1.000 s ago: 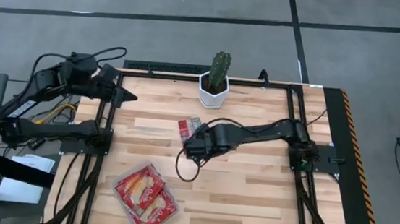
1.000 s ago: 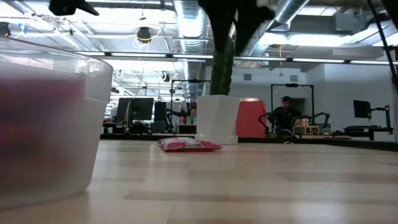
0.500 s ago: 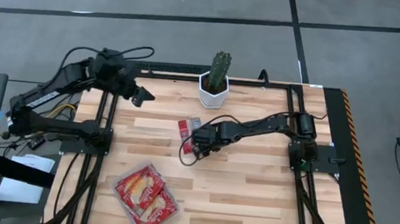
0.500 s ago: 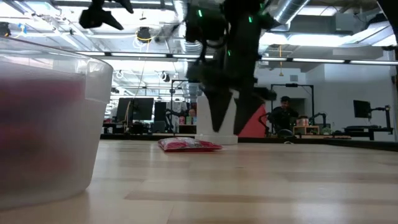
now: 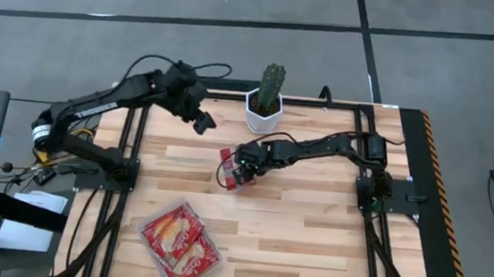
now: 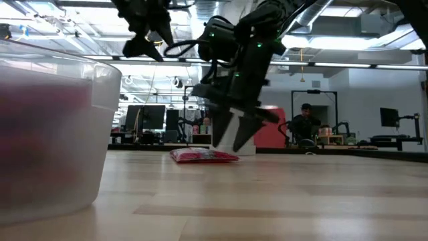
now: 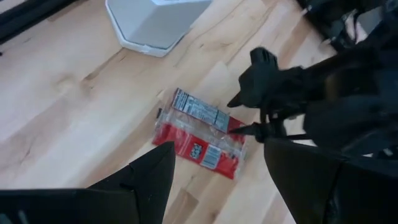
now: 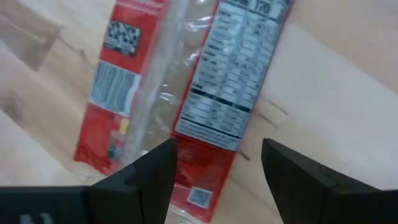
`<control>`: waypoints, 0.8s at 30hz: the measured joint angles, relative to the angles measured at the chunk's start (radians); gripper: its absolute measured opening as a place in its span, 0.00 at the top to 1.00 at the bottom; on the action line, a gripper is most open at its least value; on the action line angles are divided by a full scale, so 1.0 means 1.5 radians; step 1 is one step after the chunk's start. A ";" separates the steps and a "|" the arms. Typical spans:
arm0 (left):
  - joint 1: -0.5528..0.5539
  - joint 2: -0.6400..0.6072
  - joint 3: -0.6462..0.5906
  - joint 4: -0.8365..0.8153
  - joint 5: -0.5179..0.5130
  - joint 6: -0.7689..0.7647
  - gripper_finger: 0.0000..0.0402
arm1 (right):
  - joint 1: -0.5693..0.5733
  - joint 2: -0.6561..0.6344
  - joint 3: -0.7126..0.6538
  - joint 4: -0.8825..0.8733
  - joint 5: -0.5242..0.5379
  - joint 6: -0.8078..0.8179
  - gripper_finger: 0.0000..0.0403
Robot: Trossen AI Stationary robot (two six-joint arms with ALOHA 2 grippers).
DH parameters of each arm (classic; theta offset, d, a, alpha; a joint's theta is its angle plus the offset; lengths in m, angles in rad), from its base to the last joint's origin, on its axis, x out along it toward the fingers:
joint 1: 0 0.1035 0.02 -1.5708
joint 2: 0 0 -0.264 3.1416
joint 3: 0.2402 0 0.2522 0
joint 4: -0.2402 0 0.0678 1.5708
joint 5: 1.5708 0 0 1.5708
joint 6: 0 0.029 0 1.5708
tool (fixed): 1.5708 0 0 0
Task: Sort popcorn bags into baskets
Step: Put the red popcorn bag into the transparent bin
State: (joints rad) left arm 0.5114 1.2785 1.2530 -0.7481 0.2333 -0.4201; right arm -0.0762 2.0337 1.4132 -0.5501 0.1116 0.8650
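One slim red packet with a silver-white middle (image 5: 230,161) lies flat on the wooden table, printed back up (image 8: 186,93). My right gripper (image 5: 242,170) hangs open just above it, fingers pointing down on either side (image 6: 234,137). I see a gap between the fingertips and the packet in the low view. My left gripper (image 5: 202,122) is open and high in the air (image 6: 144,41) beyond the packet's far-left side; its wrist view looks down on the packet (image 7: 200,135). The clear tray (image 5: 143,230) near the table's front holds larger red-and-yellow packets (image 5: 180,240).
A white hexagonal pot with a cactus (image 5: 265,104) stands near the far edge, just behind the packet (image 7: 155,22). The tray's clear wall (image 6: 53,134) fills the low view's left. Bare wood lies to the right and front of the packet.
My left arm has swung from the table's left edge toward the middle, ending near the cactus pot and the packet. My right gripper has come down from high above to just over the slim packet, drifting slightly toward the far edge. The packet has stayed put.
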 joint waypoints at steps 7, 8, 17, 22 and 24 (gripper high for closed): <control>0.002 0.035 0.000 0.002 -0.003 0.023 0.41 | -0.014 0.000 -0.014 0.072 0.011 -0.010 0.37; 0.002 0.035 0.000 0.002 -0.004 0.023 0.41 | -0.015 0.000 -0.023 0.087 0.010 -0.004 0.37; 0.004 0.032 0.000 -0.001 -0.001 0.007 0.41 | -0.012 -0.002 -0.077 0.135 0.005 0.001 0.39; 0.001 0.032 0.000 -0.001 0.015 -0.022 0.41 | -0.002 -0.002 -0.083 0.135 0.009 -0.001 0.58; -0.004 0.032 0.000 -0.001 0.016 -0.031 0.41 | 0.001 -0.002 -0.083 0.137 0.003 -0.001 0.69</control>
State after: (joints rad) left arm 0.5049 1.3266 1.2530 -0.7498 0.2576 -0.4668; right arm -0.0744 2.0308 1.2884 -0.3451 0.1162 0.8642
